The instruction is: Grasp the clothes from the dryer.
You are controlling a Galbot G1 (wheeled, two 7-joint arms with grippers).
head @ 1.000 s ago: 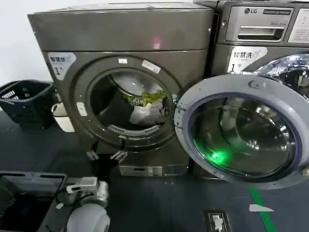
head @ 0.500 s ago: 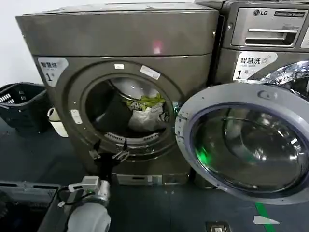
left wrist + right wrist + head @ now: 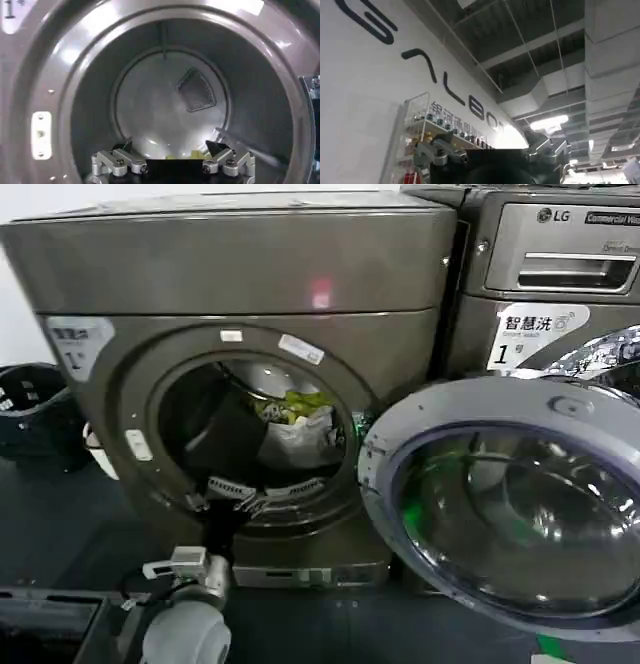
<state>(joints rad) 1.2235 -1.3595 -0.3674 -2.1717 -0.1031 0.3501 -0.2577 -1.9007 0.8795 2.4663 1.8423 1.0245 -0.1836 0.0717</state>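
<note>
The dryer (image 3: pixel 250 264) is the big bronze-grey machine with its round porthole standing open. Deep in the drum lie the clothes (image 3: pixel 297 422), a white-grey bundle topped by a yellow-green piece. My left gripper (image 3: pixel 222 498) is at the porthole's lower rim, open, well short of the bundle and to its left. In the left wrist view the left gripper (image 3: pixel 170 150) faces the drum's back wall (image 3: pixel 160 100), holding nothing, and a sliver of the yellow-green clothes (image 3: pixel 197 154) peeks over its body. My right gripper (image 3: pixel 490 150) points up at a ceiling, jaws spread and empty.
The dryer's round glass door (image 3: pixel 500 504) hangs open to the right of the porthole. A silver LG machine (image 3: pixel 560 284) stands behind it. A black basket (image 3: pixel 25 419) and a white container (image 3: pixel 95 452) sit on the floor at the left.
The dryer has grown larger in the head view. My left gripper has risen from below the porthole to its lower rim. The clothes lie where they were.
</note>
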